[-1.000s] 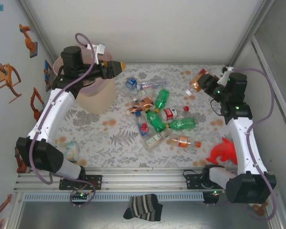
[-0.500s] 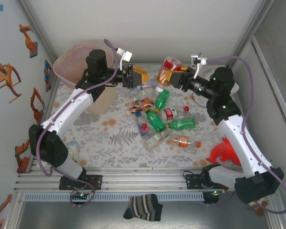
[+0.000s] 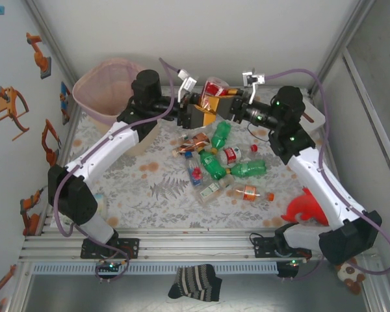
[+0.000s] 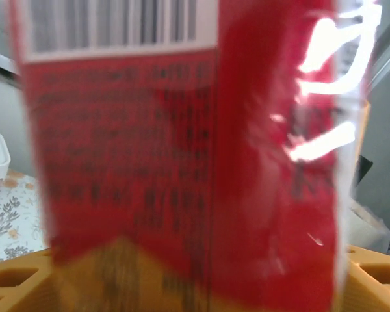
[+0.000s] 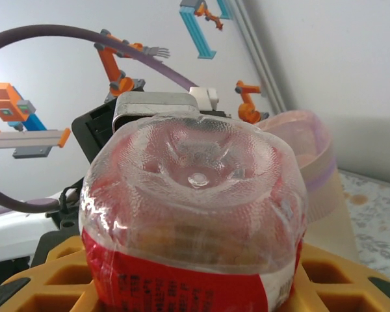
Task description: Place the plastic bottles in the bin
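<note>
On the flower-patterned table, the tall pale pink translucent plastic bin stands at the far left, a little apart from where the two arms meet. There, in the air, the right gripper is closed firmly on a crushed clear plastic bottle with a red label. The left gripper has its orange fingers wide apart on both sides of this bottle; whether they already press it, I cannot tell. The danger, I think, is the handover: if the right one lets go too early, the bottle falls onto the other bottles below. Its thin crushed wall may also slip or twist.
</note>
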Tool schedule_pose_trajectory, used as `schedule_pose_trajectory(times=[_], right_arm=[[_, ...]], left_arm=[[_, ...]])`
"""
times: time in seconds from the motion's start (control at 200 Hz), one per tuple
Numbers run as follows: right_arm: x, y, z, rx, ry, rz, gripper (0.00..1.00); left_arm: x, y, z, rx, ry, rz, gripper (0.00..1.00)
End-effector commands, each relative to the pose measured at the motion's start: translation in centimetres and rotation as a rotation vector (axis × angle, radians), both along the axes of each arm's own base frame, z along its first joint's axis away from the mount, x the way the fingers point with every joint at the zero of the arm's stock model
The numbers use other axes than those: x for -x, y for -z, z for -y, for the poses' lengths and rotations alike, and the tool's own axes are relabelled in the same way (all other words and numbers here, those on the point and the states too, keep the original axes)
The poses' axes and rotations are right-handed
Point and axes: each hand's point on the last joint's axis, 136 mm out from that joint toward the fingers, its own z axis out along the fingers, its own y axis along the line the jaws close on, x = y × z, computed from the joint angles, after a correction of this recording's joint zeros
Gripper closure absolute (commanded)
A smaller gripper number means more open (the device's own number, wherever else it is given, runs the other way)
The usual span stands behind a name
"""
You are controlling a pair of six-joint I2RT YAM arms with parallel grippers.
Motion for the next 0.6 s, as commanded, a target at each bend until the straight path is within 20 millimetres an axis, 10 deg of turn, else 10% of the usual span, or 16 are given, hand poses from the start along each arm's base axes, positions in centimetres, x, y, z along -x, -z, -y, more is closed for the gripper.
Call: schedule_pose_trajectory(times=[0.0, 0.35, 0.596], right_arm=[[1.7, -2.1, -0.6, -0.028, -0.06, 0.033, 0.63], [2.2, -1.5, -0.4, 0.008, -0.036, 0.033, 0.6], [1.3, -1.0, 2.0, 0.087, 0.154, 0.059, 0.22]], left_arm=[[0.8, -1.5, -0.1, 0.036, 0.041, 0.048, 0.24], [0.9, -1.7, -0.9, 0.024, 0.04, 0.048, 0.5], [-0.6, -2.5, -3.0, 0.018, -0.024, 0.041, 0.52]])
